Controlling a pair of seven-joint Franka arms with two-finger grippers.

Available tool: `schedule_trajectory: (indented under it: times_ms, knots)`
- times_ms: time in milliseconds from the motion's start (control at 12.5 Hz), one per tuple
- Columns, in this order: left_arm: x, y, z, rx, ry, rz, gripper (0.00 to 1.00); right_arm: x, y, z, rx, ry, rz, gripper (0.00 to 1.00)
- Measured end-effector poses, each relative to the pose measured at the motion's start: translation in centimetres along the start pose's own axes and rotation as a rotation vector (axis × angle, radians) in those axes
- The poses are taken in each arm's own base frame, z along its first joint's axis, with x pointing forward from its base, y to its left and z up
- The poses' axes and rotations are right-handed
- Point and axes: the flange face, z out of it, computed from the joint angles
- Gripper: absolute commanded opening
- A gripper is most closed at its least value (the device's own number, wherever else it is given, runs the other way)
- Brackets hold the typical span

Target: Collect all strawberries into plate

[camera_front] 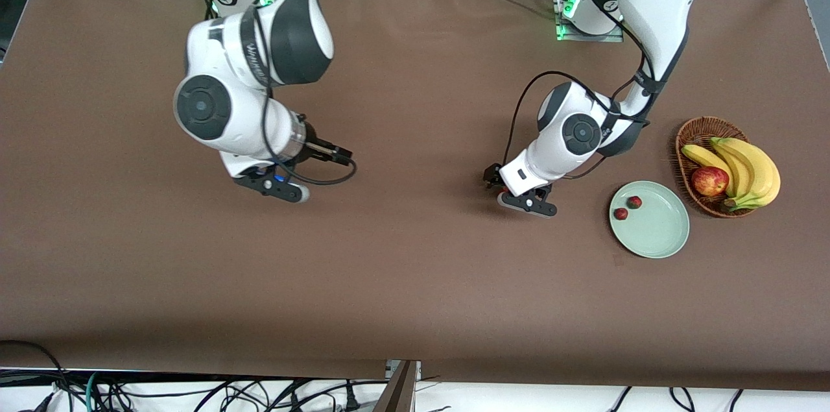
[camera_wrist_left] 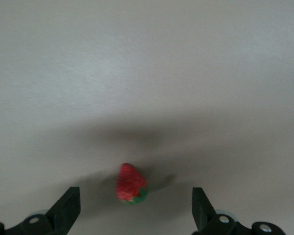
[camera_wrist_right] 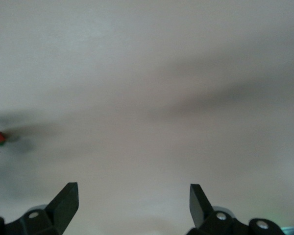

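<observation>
Two strawberries (camera_front: pixel 628 207) are already sitting in the plate (camera_front: pixel 655 230), close together near the rim on the side toward the right arm's end of the table. The third strawberry (camera_wrist_left: pixel 131 184) is lying on the bare table (camera_front: pixel 415 269), and the left hand (camera_wrist_left: pixel 134 208) is hovering right over it, fingers (camera_wrist_left: pixel 66 208) standing wide apart with the berry showing between them in the left wrist view, nothing gripped. From the front view that berry is barely peeking out as a red speck under the left hand (camera_front: pixel 502 190), well apart from the plate. The plate is sitting just beside the wicker basket (camera_front: pixel 697 139), nearer the front camera, and the basket is holding bananas (camera_front: pixel 746 169) and an apple (camera_front: pixel 709 180). The right hand (camera_wrist_right: pixel 132 205) is moving over bare table on the right arm's side, its fingers also spread wide and holding nothing.
</observation>
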Motion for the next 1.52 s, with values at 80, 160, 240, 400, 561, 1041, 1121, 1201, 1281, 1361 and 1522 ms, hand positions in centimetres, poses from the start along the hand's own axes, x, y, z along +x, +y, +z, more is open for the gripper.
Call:
schedule_trajectory:
  times_ms: [80,160,240,400,561,1041,1121,1201,1281,1361,1522]
  knots:
    - [-0.1,0.6,0.4,0.01,0.008,-0.002,1.0,0.0,2.1,-2.3,-0.007,0.006,-0.056,1.0]
    - [-0.3,1.2,0.9,0.031,0.012,-0.002,1.0,-0.2,4.3,-4.7,-0.008,0.008,-0.112,1.0]
    - [-0.6,1.9,1.3,0.059,0.015,0.001,1.0,-0.5,6.4,-6.7,-0.011,0.012,-0.154,1.0]
    - [-1.1,2.9,2.1,0.118,0.025,0.024,1.0,-0.7,8.6,-8.5,-0.031,0.019,-0.214,1.0]
    - [-1.6,3.0,2.8,0.148,0.024,0.028,1.0,-0.7,8.5,-8.0,-0.066,0.016,-0.237,1.0]
    - [-2.9,2.5,4.0,0.161,-0.001,-0.047,0.44,0.6,7.1,-5.1,-0.206,0.042,-0.315,1.0]
    - [-2.9,2.5,4.0,0.161,0.0,-0.055,0.24,1.2,7.9,-4.9,-0.21,0.05,-0.326,1.0]
    - [-2.9,2.5,4.0,0.161,0.0,-0.061,0.06,1.6,8.9,-4.8,-0.201,0.051,-0.335,1.0]
    - [-2.9,2.5,4.0,0.161,0.0,-0.064,0.0,1.8,10.0,-4.9,-0.189,0.045,-0.344,1.0]
    - [-2.9,2.5,4.0,0.161,0.0,-0.067,0.0,1.8,11.1,-5.1,-0.175,0.033,-0.353,1.0]
    - [-2.9,2.5,4.0,0.161,0.002,-0.099,0.0,1.9,13.4,-6.3,-0.152,0.022,-0.373,1.0]
